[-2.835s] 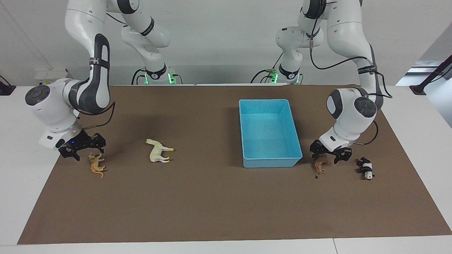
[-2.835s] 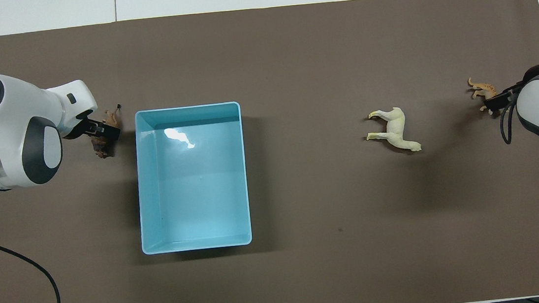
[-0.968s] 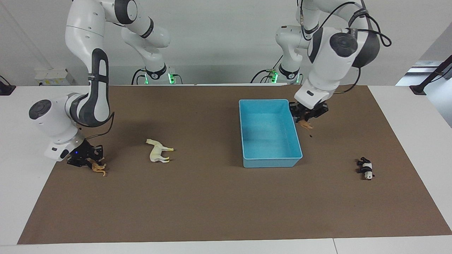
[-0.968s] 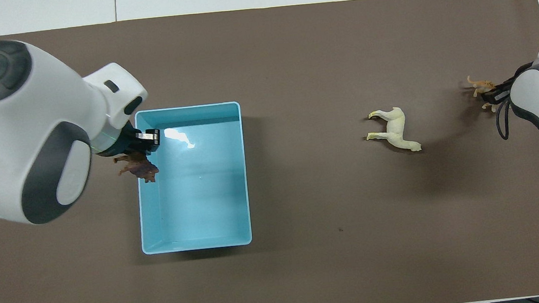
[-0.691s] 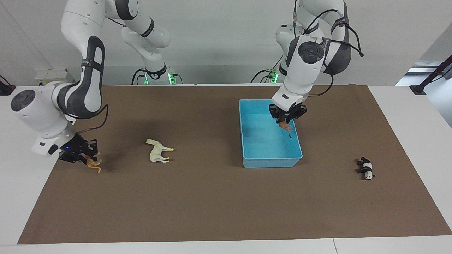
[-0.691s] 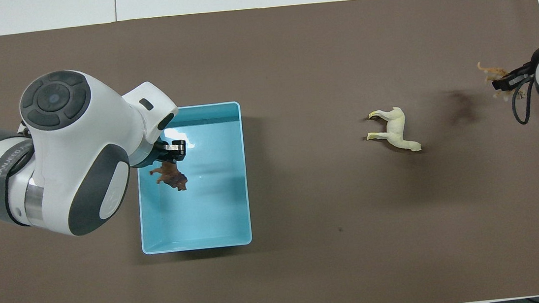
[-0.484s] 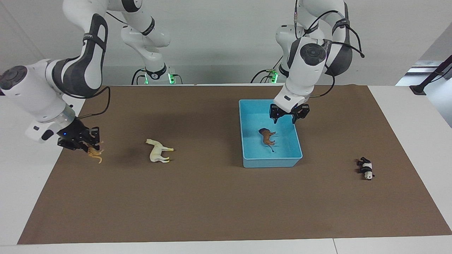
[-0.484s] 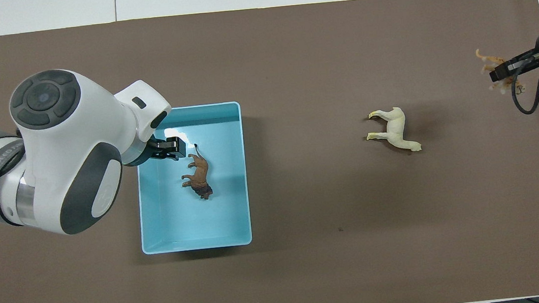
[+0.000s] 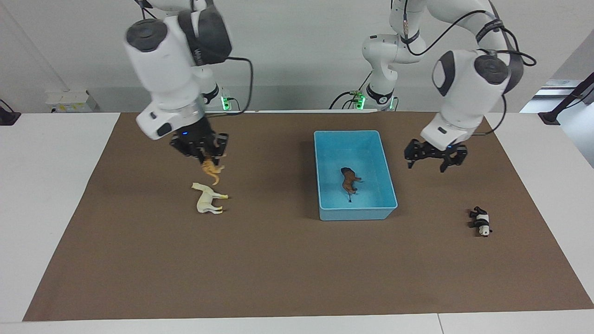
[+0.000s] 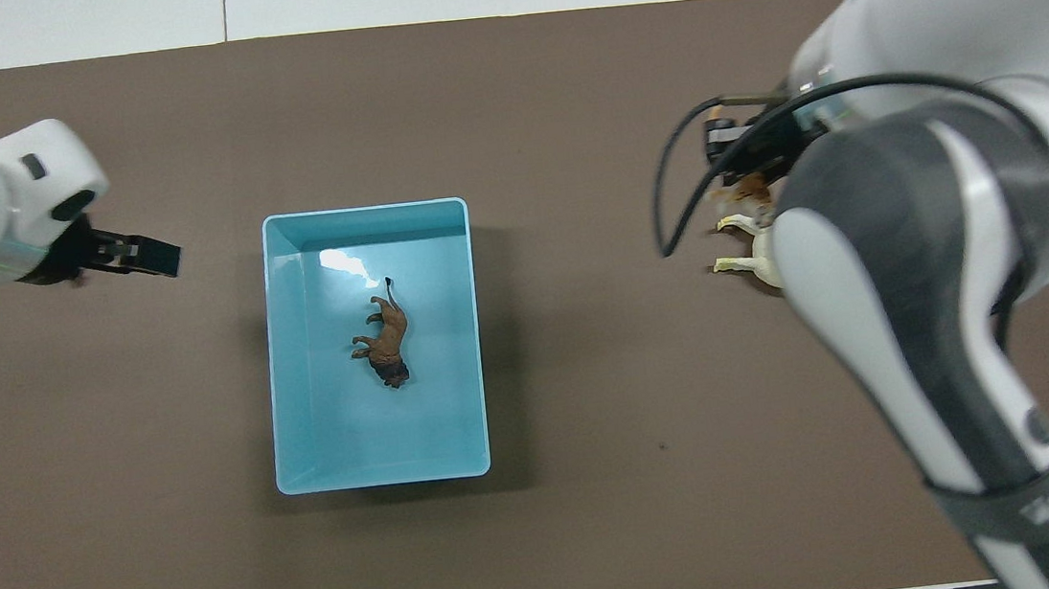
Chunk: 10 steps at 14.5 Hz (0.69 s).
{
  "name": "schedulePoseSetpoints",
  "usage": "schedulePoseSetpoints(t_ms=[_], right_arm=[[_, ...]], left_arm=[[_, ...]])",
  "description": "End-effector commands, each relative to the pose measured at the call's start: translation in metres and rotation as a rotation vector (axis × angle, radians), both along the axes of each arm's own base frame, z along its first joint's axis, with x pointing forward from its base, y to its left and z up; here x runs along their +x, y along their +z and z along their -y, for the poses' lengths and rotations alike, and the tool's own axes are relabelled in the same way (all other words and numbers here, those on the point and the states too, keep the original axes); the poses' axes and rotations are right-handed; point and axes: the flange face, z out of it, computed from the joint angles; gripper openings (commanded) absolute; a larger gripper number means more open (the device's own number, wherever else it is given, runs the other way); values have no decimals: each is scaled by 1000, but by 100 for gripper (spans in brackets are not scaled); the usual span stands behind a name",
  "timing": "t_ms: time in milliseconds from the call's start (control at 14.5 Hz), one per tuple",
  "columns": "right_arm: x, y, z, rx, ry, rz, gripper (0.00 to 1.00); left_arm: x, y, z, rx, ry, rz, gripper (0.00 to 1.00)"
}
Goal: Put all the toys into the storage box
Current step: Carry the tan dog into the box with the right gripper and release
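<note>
The light-blue storage box holds the brown lion, lying on its side. My right gripper is shut on the orange tiger and hangs in the air over the mat beside the cream horse. In the overhead view the right arm hides much of the horse. My left gripper is open and holds nothing, raised over the mat beside the box, toward the left arm's end. The panda lies farther from the robots than the box.
Brown mat covers the table; white tabletop borders it at both ends. The box stands toward the left arm's end, with bare mat between it and the horse.
The left gripper opened over the box, dropped the lion in, then swung out toward the left arm's end. The right gripper lifted the tiger and carried it up to beside the horse.
</note>
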Motion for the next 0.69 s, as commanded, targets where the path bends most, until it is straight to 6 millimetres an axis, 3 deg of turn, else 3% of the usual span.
schedulePoseSetpoints(t_ms=[0,69,207,346,415,484,622], right_arm=[[-46,-9,-113,-25,-147,11,0],[-66,-20,-159,-30,-181,39,0],[-97,-46,-223,-26,-179,69,0],[-115,-78,-263,-24,-189,75,0],[-126,-105,-291,-45,-186,86,0],[-126,-119,-312,-32,-183,129,0],[-127,-130,-317,-24,-204,124,0]], left_arm=[[35,-16,-70,-1,-104,14,100],[39,-27,-92,3,-139,16,100],[46,-50,-122,9,-147,26,100],[56,-85,-134,9,-124,39,100],[60,-94,-133,12,-113,53,100],[62,-105,-131,8,-85,48,100],[70,-126,-130,12,-82,61,100]])
